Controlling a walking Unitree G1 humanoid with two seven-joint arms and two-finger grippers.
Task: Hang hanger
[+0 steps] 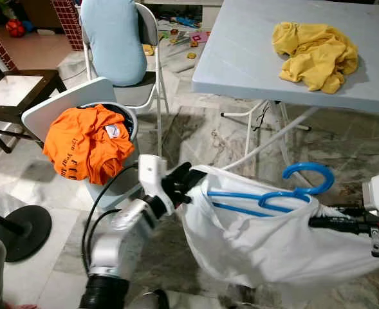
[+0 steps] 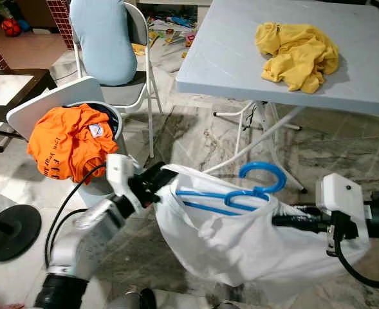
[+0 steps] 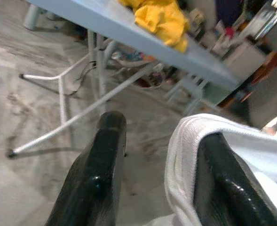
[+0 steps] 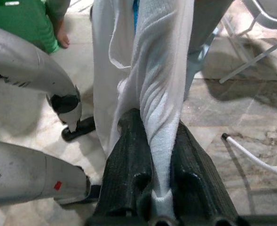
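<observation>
While the white shirt (image 1: 266,241) is stretched between both grippers, the blue hanger (image 1: 286,190) sits inside its collar; hanging is not yet done. The left gripper (image 3: 157,165) is spread, one finger hooked inside the hem, and the right gripper (image 4: 159,160) is clamped on fabric.

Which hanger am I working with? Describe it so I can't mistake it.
Below the grey table, a white shirt is stretched between the left gripper and right gripper. The hanger sits inside its neck opening, blue plastic, hook poking out, the only hanger there.
</observation>
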